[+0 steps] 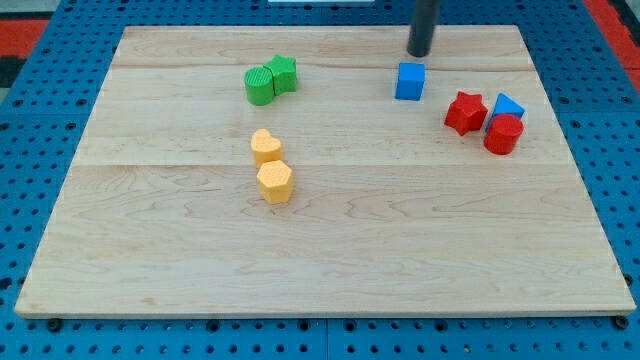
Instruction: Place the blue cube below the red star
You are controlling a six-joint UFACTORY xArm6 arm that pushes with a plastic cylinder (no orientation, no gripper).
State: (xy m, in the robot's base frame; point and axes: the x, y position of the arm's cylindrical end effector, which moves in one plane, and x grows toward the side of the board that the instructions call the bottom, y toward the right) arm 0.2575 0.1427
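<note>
The blue cube (409,81) sits near the view's top, right of centre. The red star (465,112) lies to its right and slightly lower, a small gap apart. My tip (419,53) is just above the blue cube in the view, close to its upper edge; I cannot tell whether it touches. The rod rises out of the view's top.
A red cylinder (503,134) and a blue triangular block (508,106) crowd the red star's right side. Two green blocks (271,79) sit at the upper left. A yellow heart (265,146) and a yellow hexagon (274,182) lie left of centre on the wooden board (330,260).
</note>
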